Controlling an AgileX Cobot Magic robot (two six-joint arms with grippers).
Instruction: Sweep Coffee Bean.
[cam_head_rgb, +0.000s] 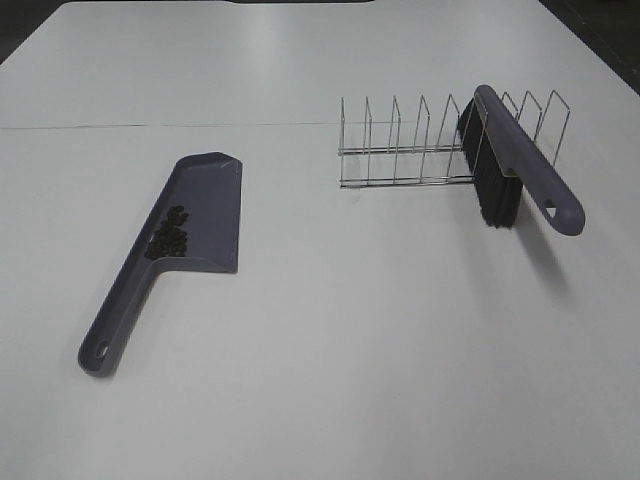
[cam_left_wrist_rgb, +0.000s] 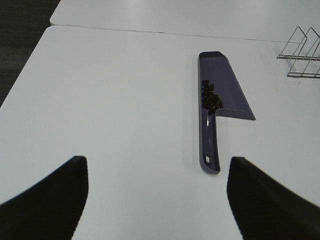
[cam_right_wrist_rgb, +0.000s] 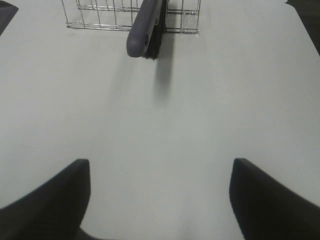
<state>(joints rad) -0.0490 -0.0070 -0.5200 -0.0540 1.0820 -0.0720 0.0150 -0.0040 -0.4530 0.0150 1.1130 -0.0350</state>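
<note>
The coffee bean (cam_head_rgb: 169, 233) cluster lies inside the purple dustpan (cam_head_rgb: 205, 200), near where its pan meets the handle; the left wrist view shows the same coffee bean (cam_left_wrist_rgb: 210, 97) pile in the dustpan (cam_left_wrist_rgb: 225, 85). A purple brush (cam_head_rgb: 525, 170) with black bristles rests in the wire rack (cam_head_rgb: 400, 150), handle sticking out toward the front; the brush (cam_right_wrist_rgb: 145, 27) also shows in the right wrist view. My left gripper (cam_left_wrist_rgb: 157, 200) is open, well short of the dustpan handle. My right gripper (cam_right_wrist_rgb: 160, 200) is open, back from the brush. Neither arm appears in the exterior view.
The wire rack (cam_right_wrist_rgb: 100, 15) stands at the back right of the white table (cam_head_rgb: 350, 350). A seam between two tabletops runs across the far side. The dark floor shows beyond the table's left edge in the left wrist view.
</note>
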